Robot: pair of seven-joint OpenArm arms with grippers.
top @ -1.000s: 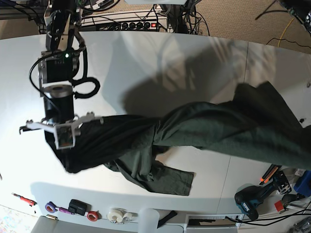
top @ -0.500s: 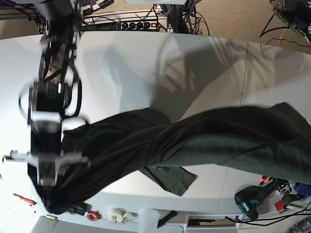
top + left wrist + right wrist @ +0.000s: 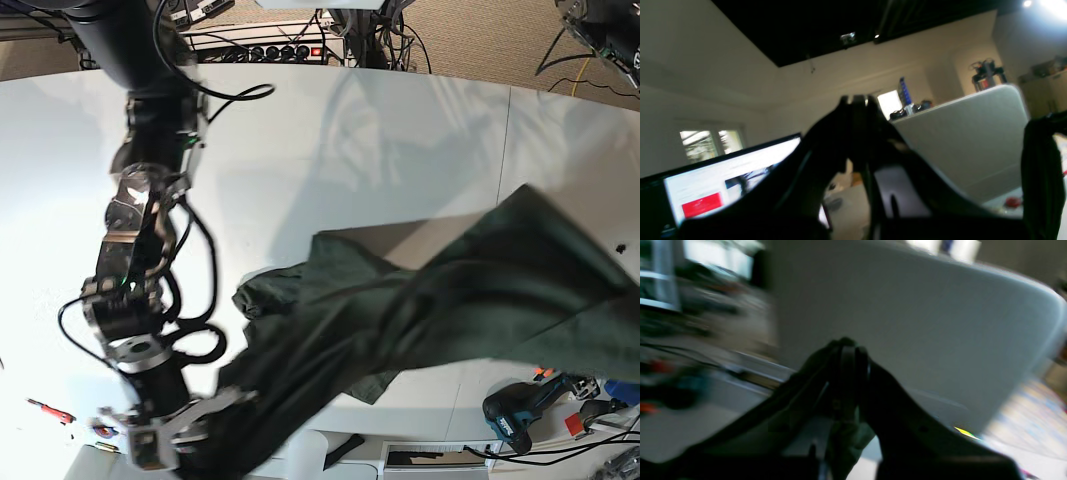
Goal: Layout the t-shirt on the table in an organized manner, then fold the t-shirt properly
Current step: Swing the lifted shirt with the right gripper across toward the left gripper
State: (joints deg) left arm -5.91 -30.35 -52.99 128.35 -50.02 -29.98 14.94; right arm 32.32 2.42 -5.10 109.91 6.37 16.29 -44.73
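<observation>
The t-shirt (image 3: pixel 430 300) hangs lifted and stretched between the two arms above the table (image 3: pixel 330 150), bunched and twisted along its middle, with a loose part drooping toward the near table edge. The right gripper (image 3: pixel 165 437) has its jaws pressed together, pinching one end of the fabric. The left gripper (image 3: pixel 855 100) also stands with jaws pressed together; dark cloth appears to trail from it, though its arm is outside the base view.

To spread the garment well, both pinches should probably be kept firm. Draw the arms apart until the twist opens. Lower evenly, letting the hanging edge land first, well inside the table edge.
</observation>
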